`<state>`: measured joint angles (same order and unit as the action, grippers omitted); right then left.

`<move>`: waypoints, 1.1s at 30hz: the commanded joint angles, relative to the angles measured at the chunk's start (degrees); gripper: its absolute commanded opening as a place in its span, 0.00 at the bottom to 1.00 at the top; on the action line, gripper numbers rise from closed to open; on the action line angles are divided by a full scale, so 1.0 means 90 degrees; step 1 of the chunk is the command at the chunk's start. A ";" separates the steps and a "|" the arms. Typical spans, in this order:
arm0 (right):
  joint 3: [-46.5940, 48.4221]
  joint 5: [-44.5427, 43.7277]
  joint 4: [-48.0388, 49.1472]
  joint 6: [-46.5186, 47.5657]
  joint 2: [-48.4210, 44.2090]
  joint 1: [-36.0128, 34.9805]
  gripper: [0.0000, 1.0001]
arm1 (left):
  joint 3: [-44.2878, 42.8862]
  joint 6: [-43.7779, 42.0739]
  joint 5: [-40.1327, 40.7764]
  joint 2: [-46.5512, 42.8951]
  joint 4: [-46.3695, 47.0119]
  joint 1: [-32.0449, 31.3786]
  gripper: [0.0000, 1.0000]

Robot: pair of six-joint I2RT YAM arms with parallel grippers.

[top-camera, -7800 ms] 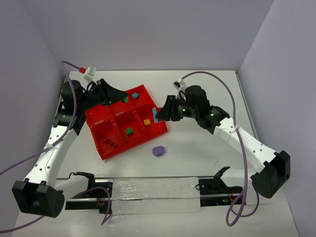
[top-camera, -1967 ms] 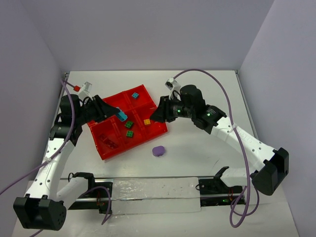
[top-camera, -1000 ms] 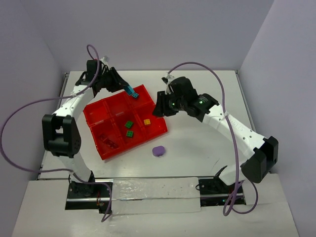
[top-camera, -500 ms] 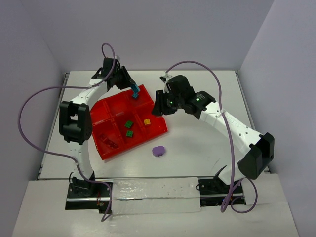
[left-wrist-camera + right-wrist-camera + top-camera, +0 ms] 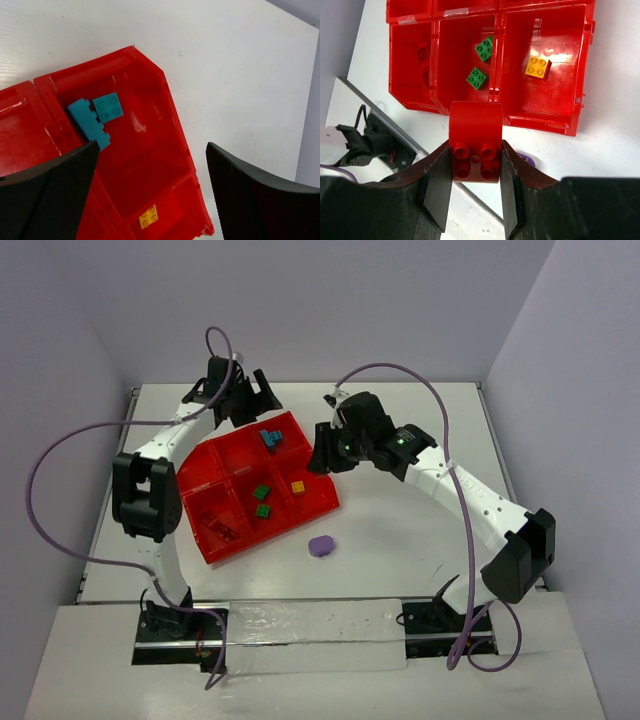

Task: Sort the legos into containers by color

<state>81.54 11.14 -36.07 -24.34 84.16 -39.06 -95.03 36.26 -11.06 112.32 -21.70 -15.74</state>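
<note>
The left hand (image 5: 151, 149) hovered over the far right compartment of the red tray (image 5: 171, 117), with its fingers spread wide and nothing between them. Two teal legos (image 5: 108, 107) lay below it in that compartment, touching each other, so I judged the teal part as done. The right hand (image 5: 476, 156) was closed on a red lego (image 5: 475, 127) with a rounded back, and it hung at the right side of the tray. Two green legos (image 5: 476, 78) lay in the near middle compartment and one yellow lego (image 5: 538, 66) in the near right one. In the near left compartment I seemed to see dark red pieces (image 5: 222, 530), but I could not tell for sure. A purple lego (image 5: 321, 545) sat alone on the bench (image 5: 400, 540), near the tray's front edge.

The step in hand, I think, was placing the red lego. The next move would need the right hand to open close to where it already hung.
</note>
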 commanded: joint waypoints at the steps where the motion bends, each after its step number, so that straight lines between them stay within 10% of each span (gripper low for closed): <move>1: 0.0119 -0.0220 0.0228 0.0077 -0.0045 -0.0208 0.07 | 0.0186 -0.0239 0.0551 -0.1585 -0.0320 -0.0048 0.95; 16: 0.1333 0.0143 0.1433 -0.0138 0.2059 -0.1764 0.11 | 0.1181 0.0033 0.2502 -0.5264 -0.1544 0.0056 0.95; 26: 0.3085 0.0526 0.1234 -0.0323 0.3987 -0.2271 0.21 | 0.0914 -0.0035 0.2606 -0.5659 -0.2072 0.0089 0.95; 33: 0.4018 0.0518 0.0861 -0.0284 0.4594 -0.2307 0.75 | 0.0961 -0.0057 0.2762 -0.5822 -0.2208 0.0082 0.95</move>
<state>112.35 15.26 -27.70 -26.99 124.62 -59.81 -85.65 35.95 12.10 61.44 -40.67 -15.27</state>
